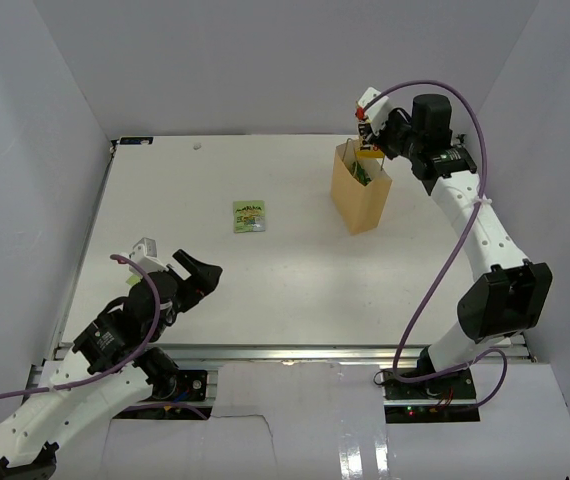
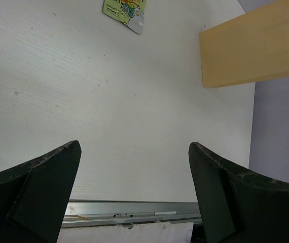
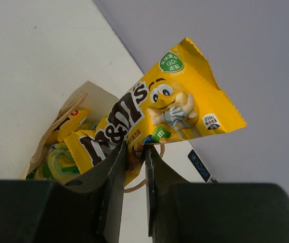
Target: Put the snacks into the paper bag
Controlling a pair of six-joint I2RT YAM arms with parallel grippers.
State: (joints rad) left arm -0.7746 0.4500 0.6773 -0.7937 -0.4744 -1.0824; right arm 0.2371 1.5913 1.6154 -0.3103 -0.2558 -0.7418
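— What sits closest to the arm bases?
— The left pincer (image 1: pixel 193 272), at about eight o'clock on the bench (image 1: pixel 295 290). Its fingers are spread wide apart with nothing between them, and its wrist view shows only bare white surface in the gap.

— And beyond it?
— One green-white pouch (image 1: pixel 250 216) lies flat near the middle of the bench, a touch toward eleven o'clock and well apart from everything else.

— Where is the paper bag?
— The paper bag (image 1: pixel 360 195) stands upright at two o'clock with its mouth open. In the right wrist view more packets (image 3: pixel 58 159), yellow and green-white, show inside it.

— The far arm?
— The right pincer (image 3: pixel 134 147) is above the bag's far rim, clamped on the yellow M&M's pack (image 3: pixel 170 116). The pack hangs slantwise, its lower end over the open mouth. I cannot tell whether it touches the packets below.
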